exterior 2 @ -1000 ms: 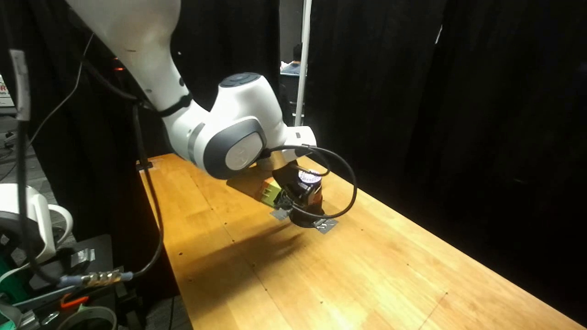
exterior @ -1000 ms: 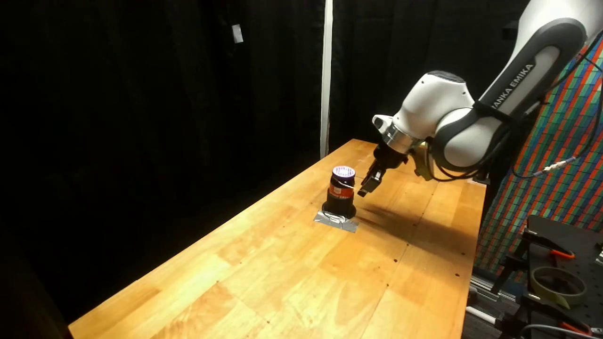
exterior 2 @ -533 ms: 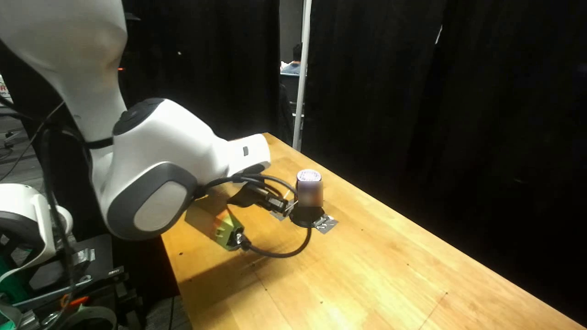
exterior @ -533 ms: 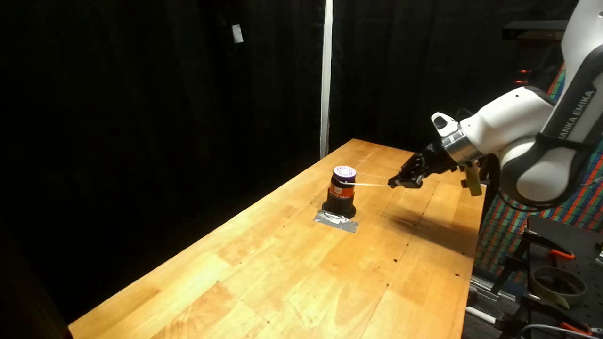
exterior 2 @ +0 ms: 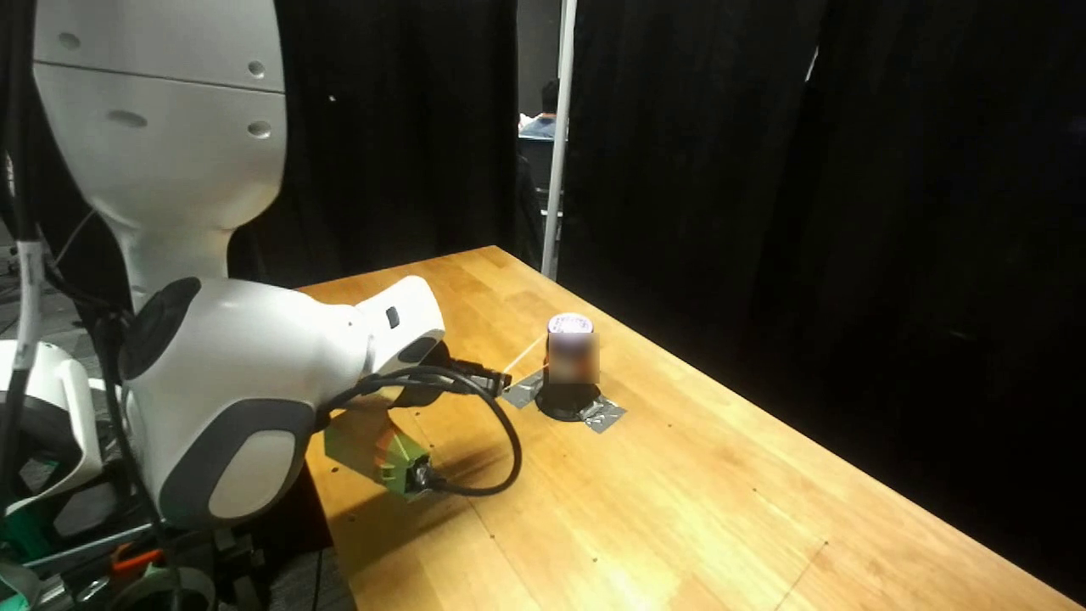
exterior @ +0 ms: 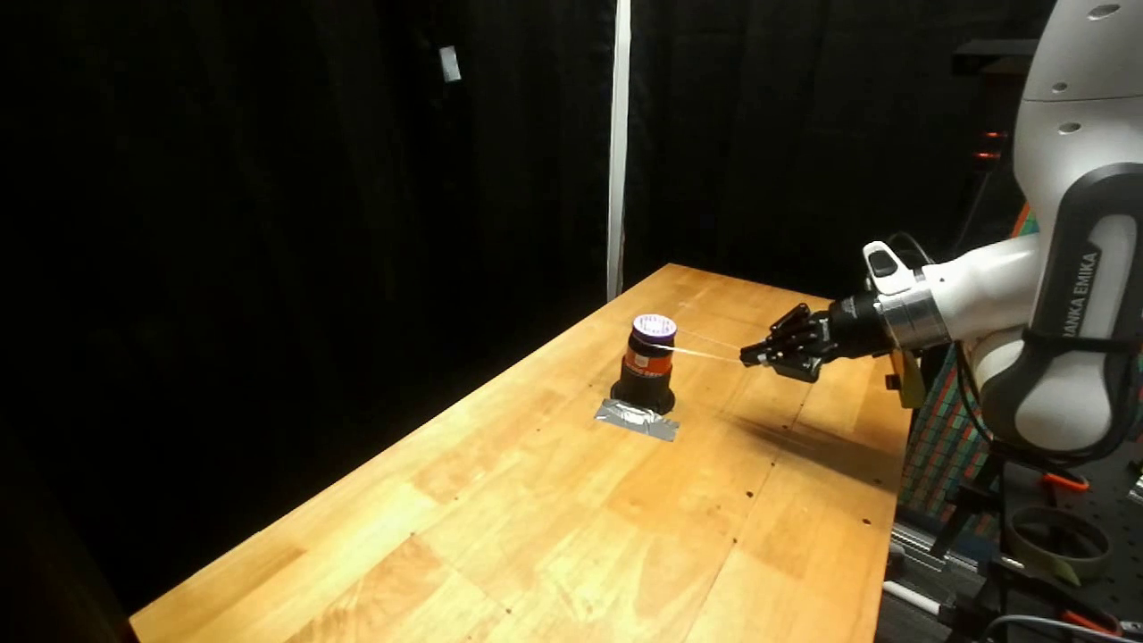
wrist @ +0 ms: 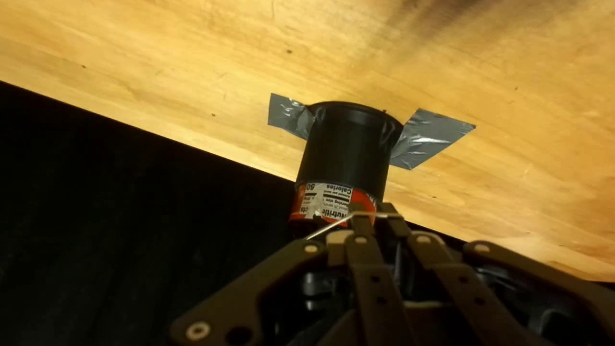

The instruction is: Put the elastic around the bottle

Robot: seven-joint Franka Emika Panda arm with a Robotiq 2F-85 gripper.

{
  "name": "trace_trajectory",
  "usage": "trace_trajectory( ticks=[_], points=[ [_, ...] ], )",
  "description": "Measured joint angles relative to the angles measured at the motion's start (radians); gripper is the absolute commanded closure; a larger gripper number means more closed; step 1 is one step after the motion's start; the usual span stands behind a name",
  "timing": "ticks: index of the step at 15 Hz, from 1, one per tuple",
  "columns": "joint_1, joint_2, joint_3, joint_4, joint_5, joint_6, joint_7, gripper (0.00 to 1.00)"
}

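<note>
The bottle (exterior: 649, 363) stands upright in a black holder (exterior: 639, 394), with its orange band and pale-topped cap showing. It shows in an exterior view (exterior 2: 570, 324), partly blurred, and in the wrist view its label (wrist: 317, 204) shows. The thin pale elastic (exterior: 705, 355) crosses the bottle below the cap and stretches as two strands to my gripper (exterior: 748, 358); the strands also show in an exterior view (exterior 2: 526, 355). In the wrist view my gripper (wrist: 376, 214) has fingertips a narrow gap apart, with the elastic (wrist: 329, 228) looped over them. The elastic's far side is hidden.
Silver tape (exterior: 636, 420) fixes the holder to the wooden table (exterior: 536, 536). A black cable (exterior 2: 513, 441) loops from the green box (exterior 2: 403, 467) on the wrist. A side cart with a tape roll (exterior: 1058, 540) stands beside the table. A black curtain lies beyond the long edge.
My gripper has drawn back from beside the bottle towards the arm's base and tilted from steep to nearly level. The elastic is now stretched between bottle and fingertips. The bottle has stayed put.
</note>
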Motion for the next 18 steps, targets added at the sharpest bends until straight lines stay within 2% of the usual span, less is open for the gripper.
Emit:
trace_trajectory(
  ticks=[6, 7, 9, 11, 14, 17, 18],
  points=[
    [-0.003, -0.125, 0.011, 0.096, 0.006, -0.042, -0.053, 0.86],
    [-0.003, -0.143, 0.016, 0.101, 0.012, -0.042, -0.056, 0.61],
    [-0.001, -0.168, 0.028, 0.09, 0.059, -0.043, -0.063, 0.58],
    [0.018, -0.187, 0.042, 0.042, 0.176, -0.064, -0.102, 0.45],
    [0.107, -0.295, 0.029, -0.003, 0.43, -0.259, -0.212, 0.2],
    [0.23, -0.411, -0.063, 0.013, 0.7, -0.488, -0.408, 0.01],
    [0.262, -0.437, -0.095, 0.013, 0.787, -0.522, -0.484, 0.0]
  ],
)
